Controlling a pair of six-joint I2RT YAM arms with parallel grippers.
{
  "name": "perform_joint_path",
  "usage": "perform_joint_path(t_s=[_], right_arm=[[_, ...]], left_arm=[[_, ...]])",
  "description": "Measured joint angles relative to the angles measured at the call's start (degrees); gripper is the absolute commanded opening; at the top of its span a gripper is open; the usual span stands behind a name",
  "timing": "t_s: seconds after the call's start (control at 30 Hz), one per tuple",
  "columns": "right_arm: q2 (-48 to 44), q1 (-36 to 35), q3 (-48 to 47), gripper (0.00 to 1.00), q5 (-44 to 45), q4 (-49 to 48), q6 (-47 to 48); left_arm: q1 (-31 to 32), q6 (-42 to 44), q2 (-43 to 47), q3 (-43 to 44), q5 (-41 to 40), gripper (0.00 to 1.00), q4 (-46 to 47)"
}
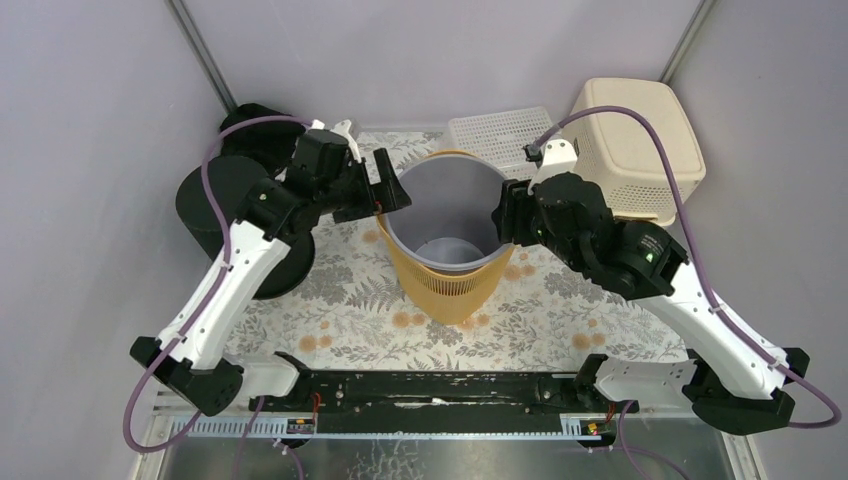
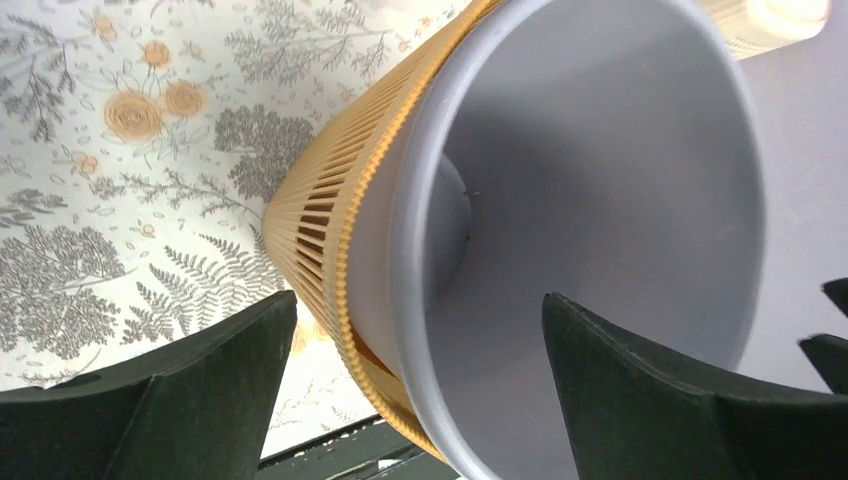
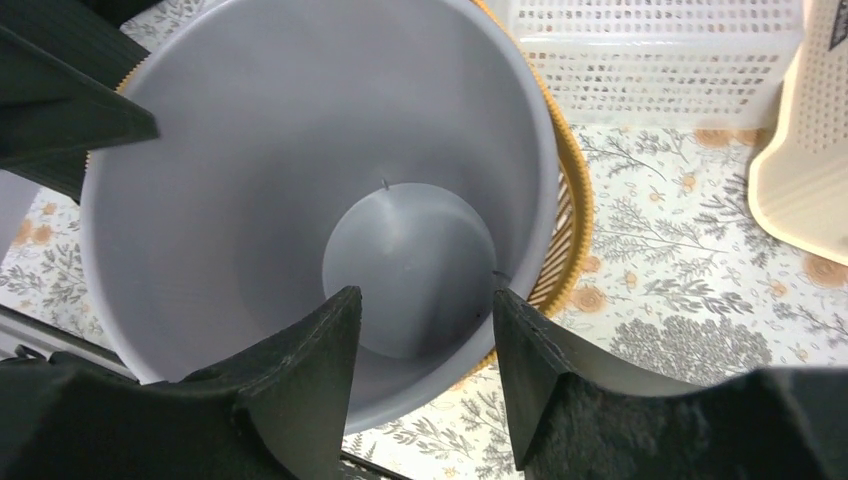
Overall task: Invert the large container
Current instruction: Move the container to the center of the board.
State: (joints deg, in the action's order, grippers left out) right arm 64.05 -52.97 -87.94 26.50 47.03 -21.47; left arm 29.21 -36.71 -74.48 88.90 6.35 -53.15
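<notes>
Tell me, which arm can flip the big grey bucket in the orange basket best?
Probably the right. The right pincer straddles the rim of the grey plastic bucket in its orange slatted basket with narrower jaws; the left pincer straddles it too, but gapes wide open.

- One large container (image 1: 441, 203): a grey bin inside a yellow slatted shell (image 1: 446, 287), two parts in all.
- One white lattice tray (image 1: 490, 130) at the back.
- One cream basket (image 1: 640, 140) with a lid.
- Black round tubs (image 1: 205, 200) on the left: probably two, though the left arm (image 1: 225, 290) covers where they meet.
- One floral cloth (image 1: 520, 320) on the counter.
- Two arms, counting the right arm (image 1: 720, 330).
- Four fingers: two on the left (image 2: 200, 400), two on the right (image 3: 300, 400).
</notes>
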Motion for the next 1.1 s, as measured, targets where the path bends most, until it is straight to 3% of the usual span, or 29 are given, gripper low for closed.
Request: perform_joint_path(t_s=[0.37,0.67,1.1], right_arm=[[2.95,2.84,-5.77,0.54,2.19,8.39,-1.42],[9.29,10.43,-10.32,0.49,-4.28,13.18,-1.40],[10.71,11.02,-11.13,0.47,-7.06,14.45,-1.29]], left_arm=[[2.99,3.15,-2.10,14.62,-3.65,0.99,-0.74],[13.62,4.98,-11.96,26.97,-17.81,0.86,-10.10],[17.55,5.05,-12.96,28.13,-25.31,0.80,-17.11]])
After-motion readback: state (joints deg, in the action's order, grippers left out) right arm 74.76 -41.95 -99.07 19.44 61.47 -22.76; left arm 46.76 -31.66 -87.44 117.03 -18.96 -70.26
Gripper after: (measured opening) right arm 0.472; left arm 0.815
